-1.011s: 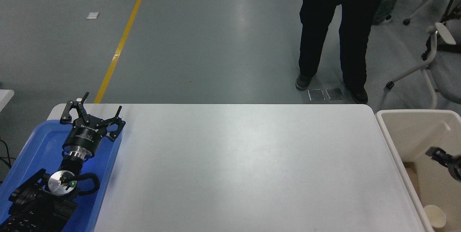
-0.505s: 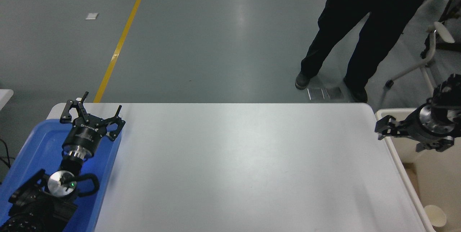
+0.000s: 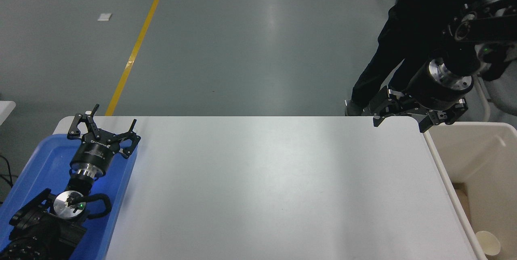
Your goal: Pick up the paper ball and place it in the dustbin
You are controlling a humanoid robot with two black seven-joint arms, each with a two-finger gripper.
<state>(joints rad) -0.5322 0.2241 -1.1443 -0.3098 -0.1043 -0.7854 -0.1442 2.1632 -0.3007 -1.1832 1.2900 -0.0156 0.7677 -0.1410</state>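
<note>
A: Paper ball is not seen anywhere on the bench (image 3: 258,187); a tan scrap is glimpsed inside the dustbin (image 3: 440,163), too little to be identified.

B: And the right gripper (image 3: 400,122)?

A: It is held open and empty above the bench's far right corner, just beside the bin's rim. The left gripper (image 3: 104,128) is parked, spread open, over the blue tray (image 3: 24,171).

B: Which step is judged to be in hand?

A: The drop seems done. If another ball is supplied, an open approach is called for. A paper cup (image 3: 488,244) is seen in the bin; a person (image 3: 408,34) is stood beyond.
</note>
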